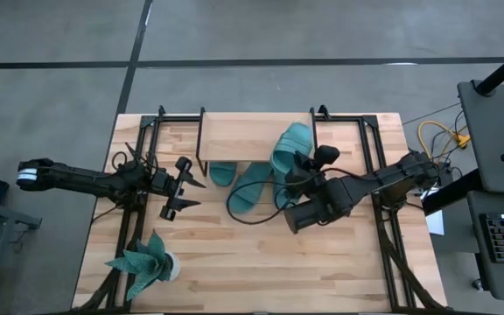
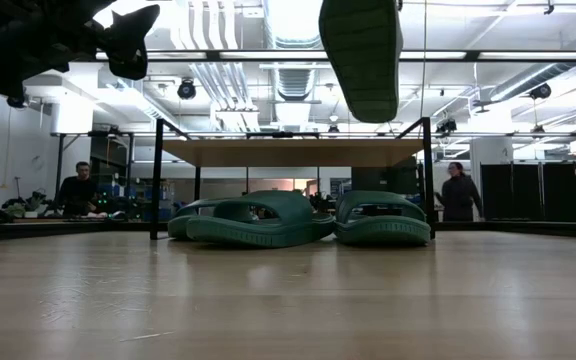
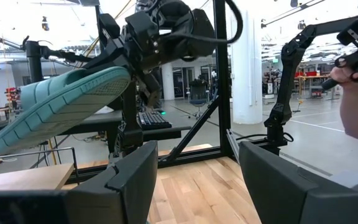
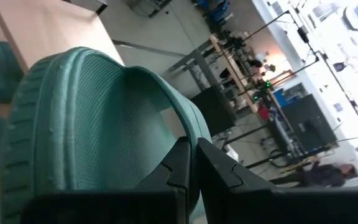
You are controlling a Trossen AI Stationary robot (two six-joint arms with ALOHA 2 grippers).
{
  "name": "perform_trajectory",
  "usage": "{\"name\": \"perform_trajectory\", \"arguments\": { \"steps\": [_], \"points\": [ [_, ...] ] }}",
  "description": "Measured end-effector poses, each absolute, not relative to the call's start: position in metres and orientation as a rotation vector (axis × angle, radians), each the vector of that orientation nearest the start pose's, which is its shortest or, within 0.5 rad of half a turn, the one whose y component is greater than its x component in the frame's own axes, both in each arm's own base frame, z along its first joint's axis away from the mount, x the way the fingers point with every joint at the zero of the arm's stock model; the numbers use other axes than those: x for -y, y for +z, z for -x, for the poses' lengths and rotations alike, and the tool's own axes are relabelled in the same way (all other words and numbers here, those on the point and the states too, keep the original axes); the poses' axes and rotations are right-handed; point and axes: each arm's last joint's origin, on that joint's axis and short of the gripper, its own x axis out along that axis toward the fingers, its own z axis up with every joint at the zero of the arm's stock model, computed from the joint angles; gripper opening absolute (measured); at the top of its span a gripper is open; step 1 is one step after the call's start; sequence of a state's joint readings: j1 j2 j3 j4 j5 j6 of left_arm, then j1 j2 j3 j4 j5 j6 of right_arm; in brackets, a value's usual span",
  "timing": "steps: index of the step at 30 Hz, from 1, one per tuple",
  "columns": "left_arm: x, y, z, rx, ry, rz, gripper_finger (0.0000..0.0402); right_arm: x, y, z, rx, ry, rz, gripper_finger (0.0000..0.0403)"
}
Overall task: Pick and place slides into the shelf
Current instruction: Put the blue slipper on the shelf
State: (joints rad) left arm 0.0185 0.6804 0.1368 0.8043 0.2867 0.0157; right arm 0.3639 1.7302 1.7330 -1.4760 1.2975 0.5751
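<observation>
Slide [image 1: 291, 149] number four is held aloft by the right gripper [image 1: 309, 179], whose fingers are pinched shut on the sandal's wide strap, as the right wrist view shows from close up. In the low view the sole is seen hanging nearly vertical, high above the table and above the plank of the shelf [image 1: 254, 140]. Three other slides [image 2: 298, 220] are lying on the tabletop [image 1: 261, 262] at the front edge of the shelf; from the level view they appear to sit under or just before the plank, though how far each is tucked in cannot be told.

The step in hand is judged to be the carry and placement of the lifted sandal. It would best be lowered toward the free stretch at the right end of the shelf, tilted back to flat before contact, and slid in sole-down so that the neighbouring pair is not pushed aside. The strap should be released only once the sole is supported, since a drop from a tilt is likely to bounce or roll the soft rubber.

The left gripper [image 1: 180, 188] is parked with its fingers partly open and empty, near the shelf's left end, beyond the potted plant [image 1: 147, 262].
</observation>
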Motion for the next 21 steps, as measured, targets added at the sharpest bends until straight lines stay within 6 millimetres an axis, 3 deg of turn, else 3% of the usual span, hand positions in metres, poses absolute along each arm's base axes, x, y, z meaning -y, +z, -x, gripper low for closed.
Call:
{"name": "perform_trajectory", "arguments": {
  "steps": [11,21],
  "points": [
    [0.005,0.219,-0.148,0.261,-0.265,-0.055,0.0211,-0.088,0.356,-0.306,-0.764,-0.913,0.572,0.0011],
    [0.005,0.219,-0.148,0.26,-0.264,-0.055,0.0211,-0.096,0.36,-0.324,-0.75,-0.781,0.578,0.0011]
  ]
}}
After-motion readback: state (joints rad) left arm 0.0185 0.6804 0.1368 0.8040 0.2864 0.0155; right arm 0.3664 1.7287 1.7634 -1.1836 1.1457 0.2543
